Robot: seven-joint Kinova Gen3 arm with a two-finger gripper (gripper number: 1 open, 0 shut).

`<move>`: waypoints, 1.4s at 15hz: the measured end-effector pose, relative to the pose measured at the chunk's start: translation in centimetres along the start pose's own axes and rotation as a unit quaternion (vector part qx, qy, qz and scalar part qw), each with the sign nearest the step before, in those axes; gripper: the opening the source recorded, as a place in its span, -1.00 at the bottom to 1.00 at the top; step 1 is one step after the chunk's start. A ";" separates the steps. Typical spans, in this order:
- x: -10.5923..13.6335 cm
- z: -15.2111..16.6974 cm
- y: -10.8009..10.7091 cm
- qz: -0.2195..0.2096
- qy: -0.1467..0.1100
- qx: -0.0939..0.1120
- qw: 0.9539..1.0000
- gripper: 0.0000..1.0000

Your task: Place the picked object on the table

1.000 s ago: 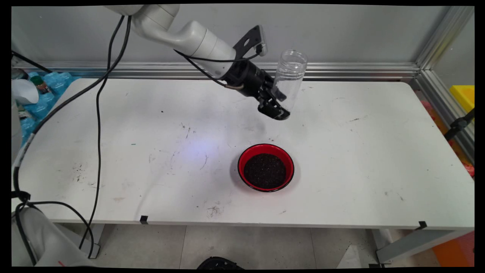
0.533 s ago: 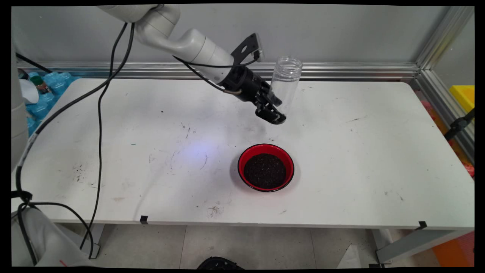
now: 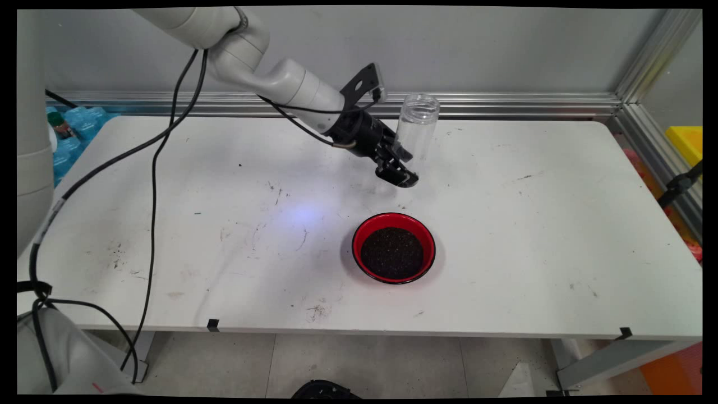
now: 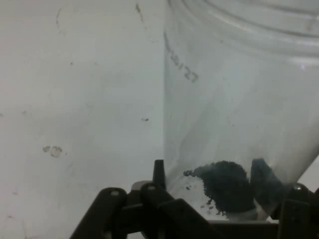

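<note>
A clear plastic jar [image 3: 416, 130] stands nearly upright, mouth up, above the far middle of the white table [image 3: 561, 235]. My black gripper [image 3: 405, 168] is shut on its lower part. In the hand view the jar [image 4: 239, 99] fills the right side, and a small heap of dark grains [image 4: 224, 186] lies at its bottom between the fingers. A red bowl [image 3: 394, 247] filled with dark grains sits on the table, nearer the front than the gripper and apart from it.
Black cables [image 3: 154, 185] hang from the arm over the table's left part. Blue packs [image 3: 64, 148] and small items lie beyond the left edge. A metal rail [image 3: 505, 104] runs along the wall behind. A yellow box [image 3: 687, 143] is at the far right.
The gripper has carried the jar down and slightly left, and the jar has kept nearly the same slight tilt. The bowl has stayed in place.
</note>
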 end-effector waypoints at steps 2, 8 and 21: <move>-0.6 0.4 -0.2 0.000 0.000 0.000 1.000 -1.00; -2.3 1.9 -0.9 -0.007 0.000 0.001 1.000 -1.00; -5.0 4.5 -2.3 -0.007 0.006 0.000 1.000 -1.00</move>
